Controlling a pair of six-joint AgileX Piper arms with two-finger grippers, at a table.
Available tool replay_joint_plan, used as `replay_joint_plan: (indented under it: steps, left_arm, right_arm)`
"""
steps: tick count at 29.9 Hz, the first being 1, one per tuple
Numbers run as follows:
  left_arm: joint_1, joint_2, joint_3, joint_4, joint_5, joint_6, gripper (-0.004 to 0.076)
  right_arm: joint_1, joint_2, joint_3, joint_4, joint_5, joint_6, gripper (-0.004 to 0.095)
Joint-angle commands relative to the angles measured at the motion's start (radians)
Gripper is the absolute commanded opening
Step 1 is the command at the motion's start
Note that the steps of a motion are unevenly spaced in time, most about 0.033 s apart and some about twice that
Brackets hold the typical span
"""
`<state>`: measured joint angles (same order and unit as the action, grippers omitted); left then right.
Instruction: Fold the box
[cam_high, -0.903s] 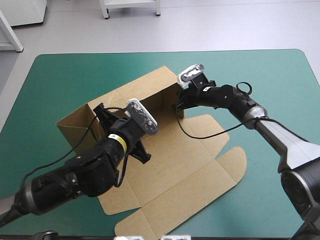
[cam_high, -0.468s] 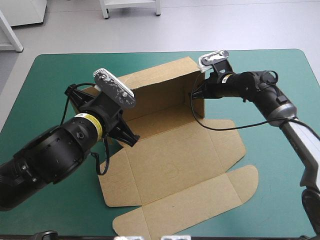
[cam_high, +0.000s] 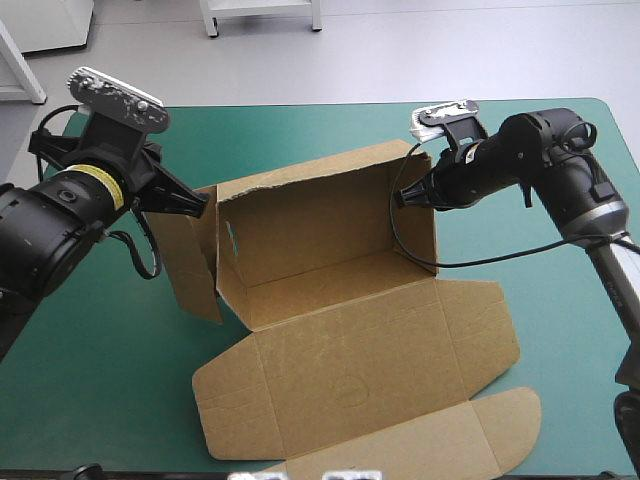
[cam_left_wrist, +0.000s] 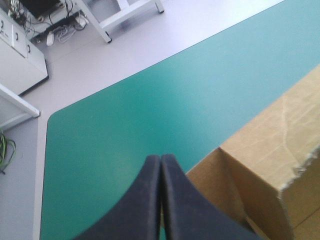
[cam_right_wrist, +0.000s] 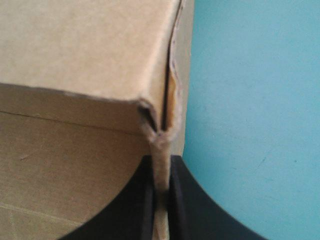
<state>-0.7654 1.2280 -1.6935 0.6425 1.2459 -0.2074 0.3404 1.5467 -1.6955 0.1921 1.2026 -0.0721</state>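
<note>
Brown board stands half-built at the middle of the teal-green worktop (cam_high: 90, 400). The box (cam_high: 330, 250) has its back wall (cam_high: 320, 205) and both end walls raised, while its lid (cam_high: 360, 370) lies flat toward the near edge. The right tool (cam_high: 402, 197) is pinched on the top edge of the right wall (cam_high: 422, 225), at the far corner where that wall meets the back wall. The right wrist view shows its black fingers (cam_right_wrist: 186, 205) all but closed, with the board's edge between them. The left tool (cam_high: 201, 203) is pressed together with nothing in it. It hovers just beside the left end of the box, where a loose side flap (cam_high: 190, 265) splays outward from the left wall.

Judged from this, the sheet is light and stiff but springy at its creases. Raised walls are likely to fall back unless held or tucked. The far rim looks frayed, so hard squeezing could crush or tear it. Thin edges suit a pinch. The best holds appear to be the free edge of the splayed flap, to swing it in against the wall, and the top rims near corners, for bracing. Being light, the box may slide on the cover if pushed from one side only, so the right tool's hold serves as an anchor.
</note>
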Motion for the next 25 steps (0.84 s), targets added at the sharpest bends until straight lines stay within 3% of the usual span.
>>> replay_joint_plan:
  steps: [1,15,25]
  left_arm:
    - [0.109,-0.020,-0.033,-0.091,-0.002,0.048,-0.0008]
    - [0.734,0.109,-0.030,-0.537,-0.086,0.292,-0.0008]
    - [0.971,0.217,-0.030,-0.813,-0.100,0.392,-0.0008]
  right_arm:
    - [-0.005,-0.060,-0.044,0.023,0.021,0.015,-0.0013]
    - [-0.005,0.004,-0.040,0.018,0.044,0.029,-0.0013]
    - [-0.005,0.177,-0.040,0.008,0.027,0.010,-0.0013]
